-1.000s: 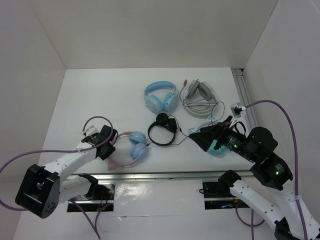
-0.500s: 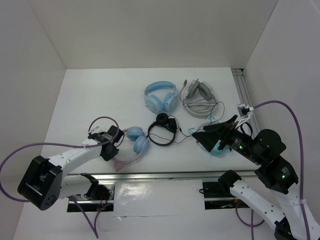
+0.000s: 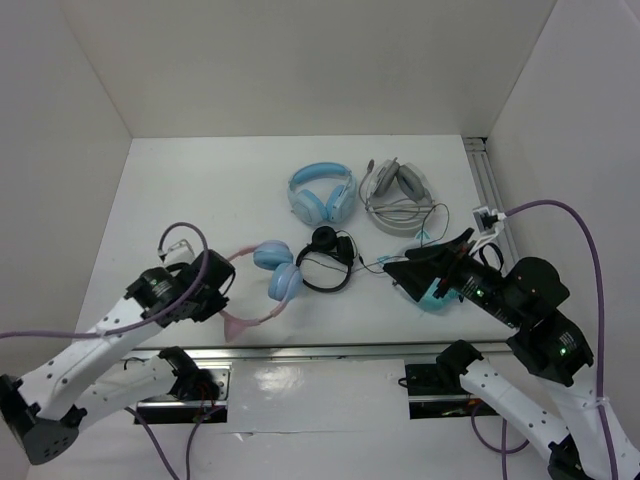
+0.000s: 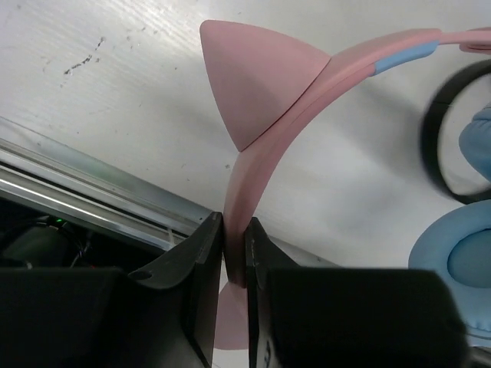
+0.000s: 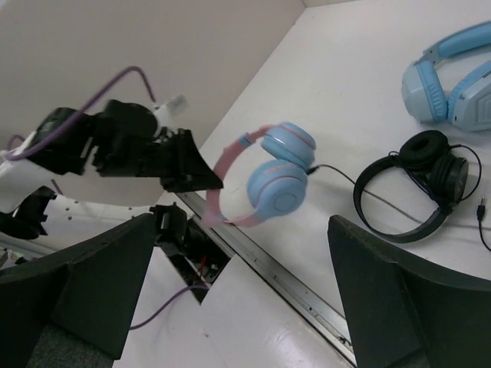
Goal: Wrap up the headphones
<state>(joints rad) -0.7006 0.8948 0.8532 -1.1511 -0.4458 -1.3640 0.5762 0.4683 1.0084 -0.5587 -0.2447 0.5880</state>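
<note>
The headphones (image 3: 276, 272) have a pink headband with cat ears and light blue cups. My left gripper (image 3: 216, 292) is shut on the headband (image 4: 235, 230) just below one cat ear (image 4: 257, 80), and the pair is raised off the table and tilted. The right wrist view shows the headphones (image 5: 276, 172) hanging from the left gripper (image 5: 201, 175), with the thin black cable (image 5: 337, 174) trailing right from a cup. My right gripper (image 3: 398, 268) stands open with nothing between its fingers, to the right of the headphones and apart from them; the right wrist view shows this gripper (image 5: 244, 253) wide.
A small black headset (image 3: 328, 258) lies just right of the cups. An all-light-blue pair (image 3: 322, 192) and a grey-white pair (image 3: 398, 185) lie farther back. A metal rail (image 3: 330, 350) runs along the table's near edge, another rail (image 3: 488, 190) along the right side.
My left gripper has closed on the pink headband and risen. The headphones have come up off the table and the cups have shifted back. The right gripper has barely moved.
</note>
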